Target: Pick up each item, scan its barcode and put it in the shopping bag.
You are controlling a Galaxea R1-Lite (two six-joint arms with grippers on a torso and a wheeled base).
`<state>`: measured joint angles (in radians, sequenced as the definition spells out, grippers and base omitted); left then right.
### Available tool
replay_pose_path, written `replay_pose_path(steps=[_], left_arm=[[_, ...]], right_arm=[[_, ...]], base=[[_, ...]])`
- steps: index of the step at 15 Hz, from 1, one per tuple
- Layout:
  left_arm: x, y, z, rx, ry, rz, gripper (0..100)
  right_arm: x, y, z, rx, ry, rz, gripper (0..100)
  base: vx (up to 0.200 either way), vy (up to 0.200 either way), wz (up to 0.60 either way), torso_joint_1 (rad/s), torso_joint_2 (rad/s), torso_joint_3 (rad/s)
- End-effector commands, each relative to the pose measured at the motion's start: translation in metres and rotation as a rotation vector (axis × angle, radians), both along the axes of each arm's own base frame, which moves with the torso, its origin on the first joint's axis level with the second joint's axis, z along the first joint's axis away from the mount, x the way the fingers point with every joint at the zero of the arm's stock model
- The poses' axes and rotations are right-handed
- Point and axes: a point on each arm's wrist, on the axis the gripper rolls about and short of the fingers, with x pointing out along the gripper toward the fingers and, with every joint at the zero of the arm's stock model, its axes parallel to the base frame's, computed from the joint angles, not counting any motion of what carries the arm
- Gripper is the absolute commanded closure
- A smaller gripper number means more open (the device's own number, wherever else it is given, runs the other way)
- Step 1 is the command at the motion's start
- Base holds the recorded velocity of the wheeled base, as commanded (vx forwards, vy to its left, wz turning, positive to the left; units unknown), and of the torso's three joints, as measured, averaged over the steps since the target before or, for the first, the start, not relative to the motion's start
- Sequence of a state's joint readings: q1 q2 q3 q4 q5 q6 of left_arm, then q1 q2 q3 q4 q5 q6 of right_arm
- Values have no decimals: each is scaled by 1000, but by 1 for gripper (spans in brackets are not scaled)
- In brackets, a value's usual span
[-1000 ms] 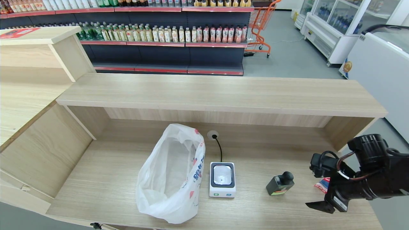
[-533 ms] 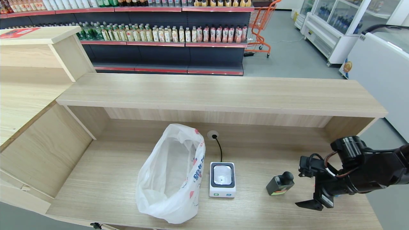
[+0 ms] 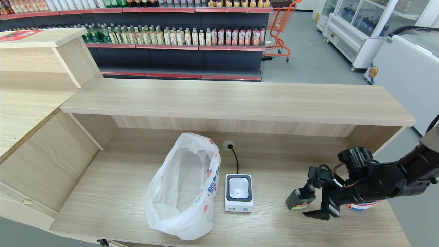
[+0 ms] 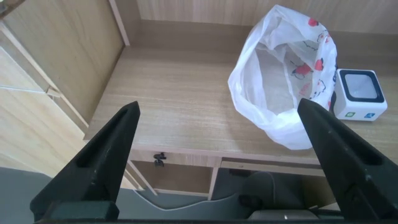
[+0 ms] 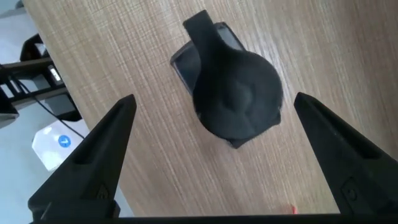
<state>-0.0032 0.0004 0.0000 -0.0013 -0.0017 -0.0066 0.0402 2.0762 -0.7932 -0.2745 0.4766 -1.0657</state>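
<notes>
Wooden bench (image 3: 113, 202) below a raised counter shelf (image 3: 240, 99). Left of middle, white plastic shopping bag (image 3: 183, 187) with red and blue print, standing with its mouth open upward. Just right of it, small white barcode scanner (image 3: 238, 192), dark-framed window facing up. Black cable (image 3: 236, 159) running from the scanner's far side to a round hole in the bench.

Well right of the scanner, dark bottle (image 3: 298, 200) with a round black cap, standing on the bench, not yet lifted. At the bottle, reaching in from the right, right gripper (image 5: 214, 102). Its fingers (image 5: 93, 168) spread wide, one on either side of the cap, clear gaps both sides, no contact. Nearer finger well above the bench surface.

Beneath the right arm, toward the right edge of the bench, another item (image 3: 358, 207), white with red and blue, mostly hidden; kind impossible to tell.

On the near side, left of the bag and well apart from it, left gripper (image 4: 217, 107), its fingers also spread wide, holding nothing.

Beyond the counter, store shelves (image 3: 171, 36) lined with drinks, an orange trolley (image 3: 279, 27), and white freezers (image 3: 404, 65) at far right.
</notes>
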Motion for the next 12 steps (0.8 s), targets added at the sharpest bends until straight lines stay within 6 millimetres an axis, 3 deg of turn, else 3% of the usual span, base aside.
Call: replay_pose_path(steps=[1,3,4,7,12], left_arm=[[0,0,0,-1,-1,0,0],[0,0,0,0,-1,0,0],[0,0,0,0,-1,0,0],[0,0,0,-1,-1,0,0],[0,0,0,0,-1,0,0]], right_arm=[[3,5,-6,0,13,14,0],[7,8,-8,1,1,24,0],[8,10,-9,2,2,29,100],[10,13,-11,2,0,38,100],[-2,12,-7,-1,9,37,100]], base=[[0,0,0,0,0,0],[0,0,0,0,0,0],[0,0,0,0,0,0],[0,0,0,0,0,0],[0,0,0,0,0,0]])
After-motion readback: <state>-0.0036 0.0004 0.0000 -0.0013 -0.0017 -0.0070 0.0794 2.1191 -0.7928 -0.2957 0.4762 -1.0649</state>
